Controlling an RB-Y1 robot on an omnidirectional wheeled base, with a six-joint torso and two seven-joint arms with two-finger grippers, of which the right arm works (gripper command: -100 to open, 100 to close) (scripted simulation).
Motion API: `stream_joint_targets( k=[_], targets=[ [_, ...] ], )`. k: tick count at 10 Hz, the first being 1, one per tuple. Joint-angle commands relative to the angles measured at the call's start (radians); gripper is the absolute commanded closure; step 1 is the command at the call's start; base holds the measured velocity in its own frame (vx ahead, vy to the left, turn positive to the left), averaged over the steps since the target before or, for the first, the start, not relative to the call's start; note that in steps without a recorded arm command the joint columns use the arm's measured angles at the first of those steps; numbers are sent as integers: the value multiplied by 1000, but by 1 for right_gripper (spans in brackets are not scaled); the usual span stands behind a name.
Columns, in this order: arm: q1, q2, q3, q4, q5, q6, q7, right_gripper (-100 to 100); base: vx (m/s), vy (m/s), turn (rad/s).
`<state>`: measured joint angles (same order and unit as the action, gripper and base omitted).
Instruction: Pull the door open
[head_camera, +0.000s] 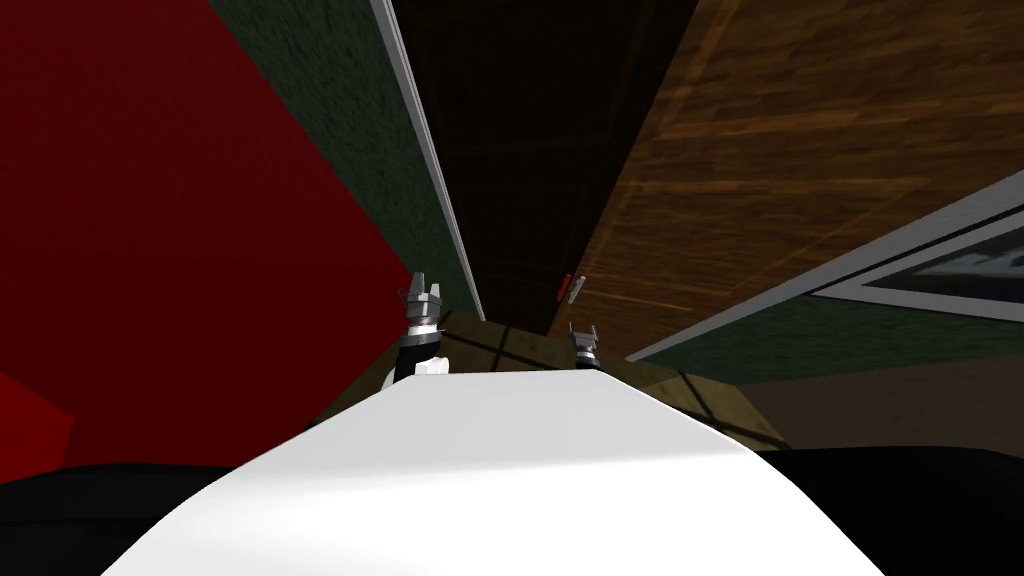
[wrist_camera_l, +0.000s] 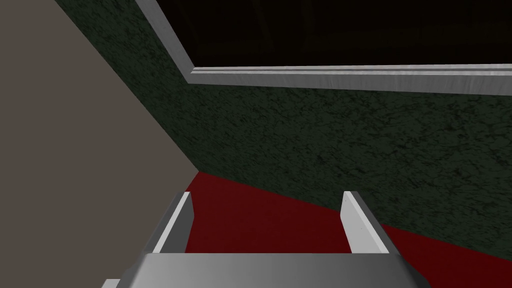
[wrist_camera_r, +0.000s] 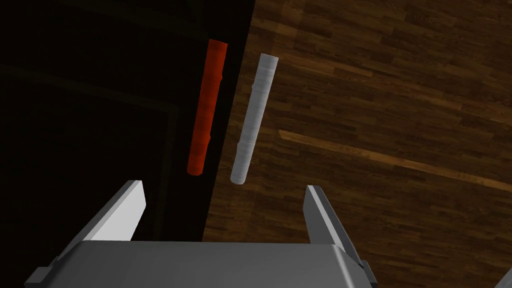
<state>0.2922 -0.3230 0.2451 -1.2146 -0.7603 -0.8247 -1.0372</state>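
Note:
The door (head_camera: 800, 150) is a brown wood-grain panel on the right, with a dark panelled leaf between its edge and the white frame (head_camera: 430, 170). At the door's edge sit a grey bar handle (wrist_camera_r: 254, 117) on the wood side and a red bar handle (wrist_camera_r: 206, 107) on the dark side; both appear small in the head view as the handles (head_camera: 570, 288). My right gripper (wrist_camera_r: 223, 187) is open just short of them, the grey handle's end between and ahead of its fingers, untouched. It sits below the handles as the right gripper (head_camera: 584, 335). My left gripper (head_camera: 423, 295) is open beside the frame, holding nothing (wrist_camera_l: 268, 195).
A dark green wall (head_camera: 330, 120) runs left of the frame, with a red surface (head_camera: 150, 250) beyond it. At the right, more green wall carries a white-framed picture or window (head_camera: 950, 270). Brown tiled floor (head_camera: 520, 345) lies under the grippers.

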Motion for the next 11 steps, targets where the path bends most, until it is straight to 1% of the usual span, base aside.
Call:
stream_joint_targets(
  k=[1,4,5,6,8,11],
  targets=[
    [-11,-4,10,38,-19,-16,-33,-100,89,-39,60],
    [-22,-17,24,88,-57,-35,-87,-100,86,-56,66],
    [-29,-23,32,115,-77,-46,-115,-100,129,-64,103],
    [-33,-27,35,128,-87,-51,-129,-100,118,-73,84],
    [-45,-38,48,172,-122,-68,-178,-100,127,-77,94],
    [-60,-49,58,212,-153,-84,-222,-100,136,-62,70]
  ],
)
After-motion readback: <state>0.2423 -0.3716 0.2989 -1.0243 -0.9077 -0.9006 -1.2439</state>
